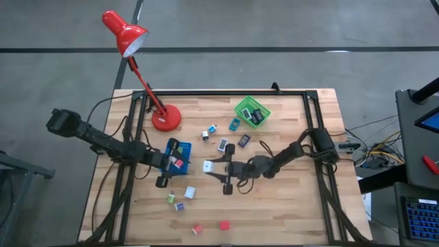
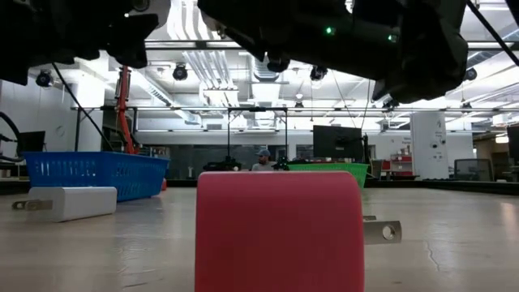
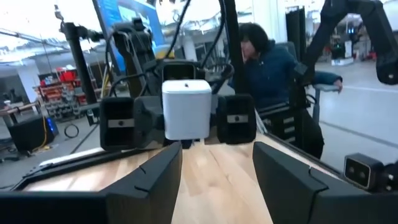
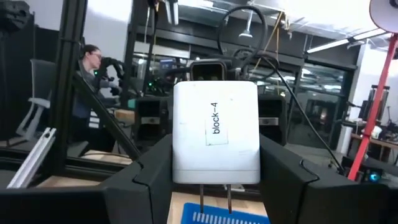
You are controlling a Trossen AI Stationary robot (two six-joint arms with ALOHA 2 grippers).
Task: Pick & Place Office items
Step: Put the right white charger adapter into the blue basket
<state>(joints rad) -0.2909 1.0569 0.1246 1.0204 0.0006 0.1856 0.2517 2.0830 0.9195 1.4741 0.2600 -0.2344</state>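
My right gripper (image 1: 214,169) is shut on a white block (image 4: 216,132) labelled "block-4", with two metal prongs on its underside. It hangs over mid-table, just right of the blue tray (image 1: 184,147). My left gripper (image 3: 217,155) stands open with nothing between its fingers. It sits at the tray's near left side (image 1: 168,171) and faces the block (image 3: 186,109). The tray holds a few small pieces (image 1: 180,162). More office items lie loose on the wood, among them a red one (image 1: 224,225) and a white one (image 1: 190,193). My right gripper pinches the white block's two side faces (image 4: 177,143) between its two fingers. The fingers (image 3: 237,119) come roughly level from the table's right. The block is lifted clear of the table and upright, prongs (image 4: 214,198) pointing down, labelled face toward the wrist.
A green basket (image 1: 252,112) with dark pieces stands at the back, a little right of centre. The red desk lamp's base (image 1: 166,118) stands far left. Small pieces (image 1: 223,145) lie scattered between tray and basket. A red block (image 2: 277,231) and a white one (image 2: 73,203) lie near the front edge.
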